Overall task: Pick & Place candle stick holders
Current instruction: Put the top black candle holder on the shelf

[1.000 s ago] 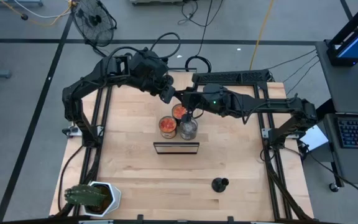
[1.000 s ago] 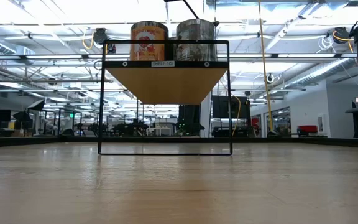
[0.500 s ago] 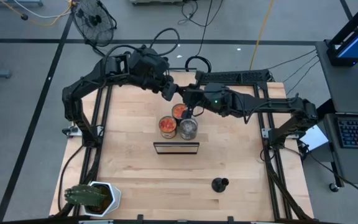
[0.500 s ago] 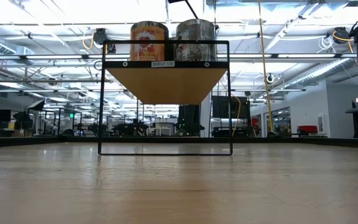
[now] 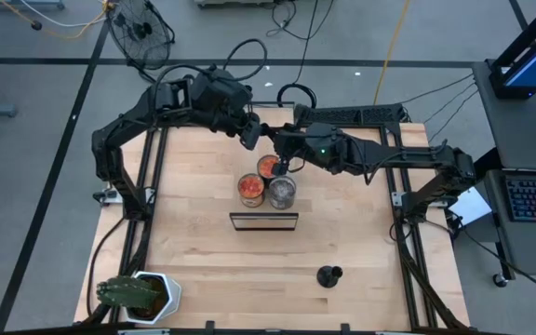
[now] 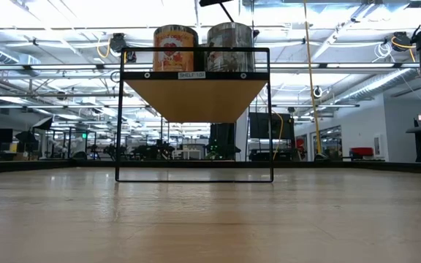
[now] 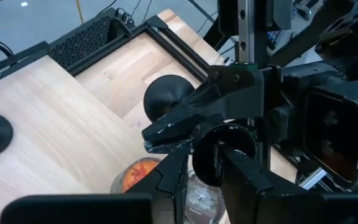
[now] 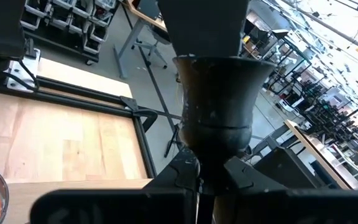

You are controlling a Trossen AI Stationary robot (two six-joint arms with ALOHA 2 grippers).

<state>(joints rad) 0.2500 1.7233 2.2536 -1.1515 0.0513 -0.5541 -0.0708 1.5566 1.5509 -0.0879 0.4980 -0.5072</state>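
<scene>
Black lettering on the shelf (image 6: 194, 74) label is too small to read. Right claw (image 5: 285, 167) stays clamped on a candle stick holder (image 8: 219, 118) above the jars (image 5: 281, 192). Left claw (image 7: 197, 165) has parted beside it since a second ago; another holder (image 5: 328, 275) stands on the table (image 5: 194, 251).

Both arms crowd the upper middle of the tabletop (image 5: 194, 251) over three jars (image 5: 252, 190) and a small shelf (image 5: 263, 221), leaving open wood left, right and below, apart from one candle stick holder (image 5: 328, 276) and a potted cactus (image 5: 138, 295).
</scene>
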